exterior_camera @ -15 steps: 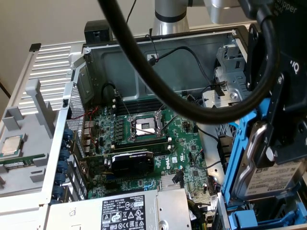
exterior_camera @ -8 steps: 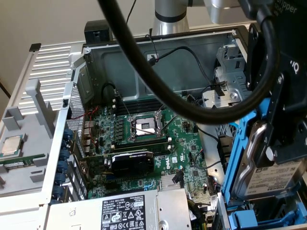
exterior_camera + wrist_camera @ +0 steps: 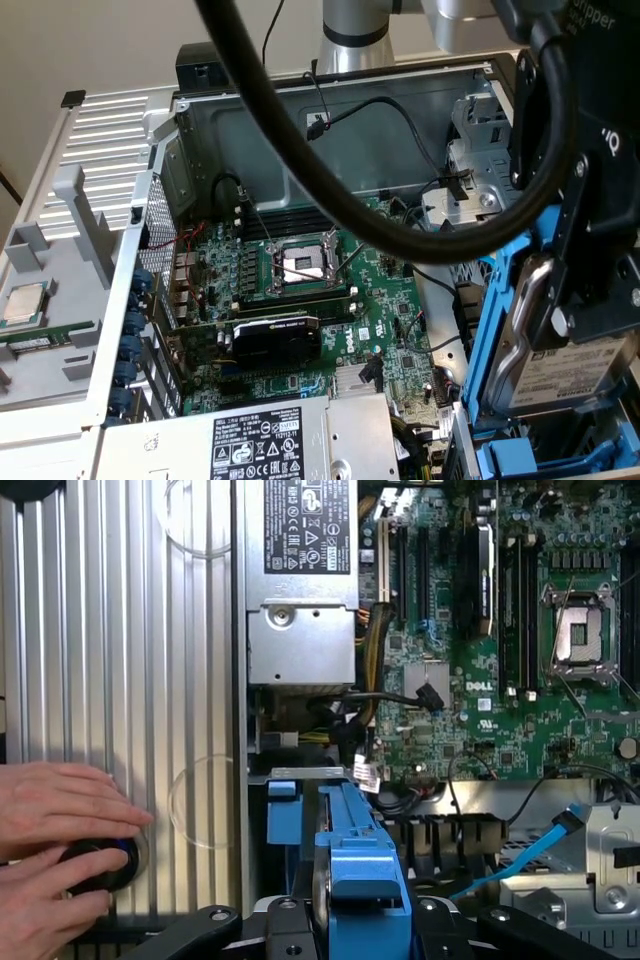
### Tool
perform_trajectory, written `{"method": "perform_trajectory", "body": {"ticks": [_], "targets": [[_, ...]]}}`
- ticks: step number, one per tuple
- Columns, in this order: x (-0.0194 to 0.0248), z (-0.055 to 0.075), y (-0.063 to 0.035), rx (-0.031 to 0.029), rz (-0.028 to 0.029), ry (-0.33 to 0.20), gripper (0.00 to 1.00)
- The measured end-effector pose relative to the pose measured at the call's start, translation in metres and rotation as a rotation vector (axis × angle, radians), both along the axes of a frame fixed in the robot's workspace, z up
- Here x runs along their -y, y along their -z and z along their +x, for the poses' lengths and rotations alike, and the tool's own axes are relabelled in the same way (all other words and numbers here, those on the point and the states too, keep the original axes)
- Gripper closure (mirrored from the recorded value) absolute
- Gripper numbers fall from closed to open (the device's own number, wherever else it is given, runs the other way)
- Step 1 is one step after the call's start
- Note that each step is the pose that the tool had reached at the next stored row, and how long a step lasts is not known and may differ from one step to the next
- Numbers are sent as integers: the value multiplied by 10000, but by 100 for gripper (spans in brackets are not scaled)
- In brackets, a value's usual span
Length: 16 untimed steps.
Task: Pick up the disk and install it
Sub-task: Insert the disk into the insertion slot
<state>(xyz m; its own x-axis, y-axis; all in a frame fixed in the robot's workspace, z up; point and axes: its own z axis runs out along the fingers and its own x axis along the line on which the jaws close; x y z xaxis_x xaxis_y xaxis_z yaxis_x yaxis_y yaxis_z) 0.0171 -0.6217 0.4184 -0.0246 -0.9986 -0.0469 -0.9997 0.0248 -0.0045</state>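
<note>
A: One disk (image 3: 568, 378), exterior view: location?
B: Upright, pinched between the jaws, at the exterior view's right of the motherboard (image 3: 300, 290).
A: Wrist view?
B: Its blue carrier (image 3: 362, 875) sits edge-on between the jaws; a person's two hands hold a black knob (image 3: 95, 865) on the ribbed panel (image 3: 150, 630).

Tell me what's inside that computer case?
A motherboard with an open processor socket, a graphics card, a power supply. The black cable and the gripped disk hide parts of it.
</note>
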Motion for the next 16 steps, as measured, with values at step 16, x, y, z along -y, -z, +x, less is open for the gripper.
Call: {"method": "perform_trajectory", "body": {"ticks": [16], "targets": [[1,-4,-1,-12,-2,20,63]]}}
